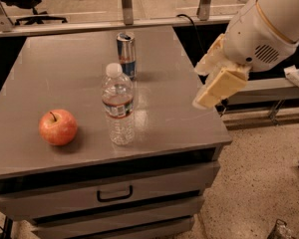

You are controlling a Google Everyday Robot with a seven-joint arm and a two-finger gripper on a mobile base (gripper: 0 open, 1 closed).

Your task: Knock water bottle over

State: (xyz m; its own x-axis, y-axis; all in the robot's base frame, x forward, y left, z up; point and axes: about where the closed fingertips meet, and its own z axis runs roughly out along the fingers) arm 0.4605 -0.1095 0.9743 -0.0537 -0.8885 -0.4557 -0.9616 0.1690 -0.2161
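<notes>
A grey cabinet (189, 128) with a flat, smooth top and drawers carries everything. The white, rounded arm (269, 29) comes in from the right of the view. Its cream, blocky gripper (212, 86) hangs over the right edge of the top, well apart from the water bottle (118, 106). This clear, ribbed plastic bottle stands upright near the front middle. A metal can (126, 54) stands just behind it, and a round red apple (58, 127) lies on its left side in the view.

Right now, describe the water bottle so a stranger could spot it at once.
On the grey cabinet top, look between the apple and the end effector hovering at the right edge. The bottle stands upright: clear, ribbed, white-capped, taller than the can behind it.
</notes>
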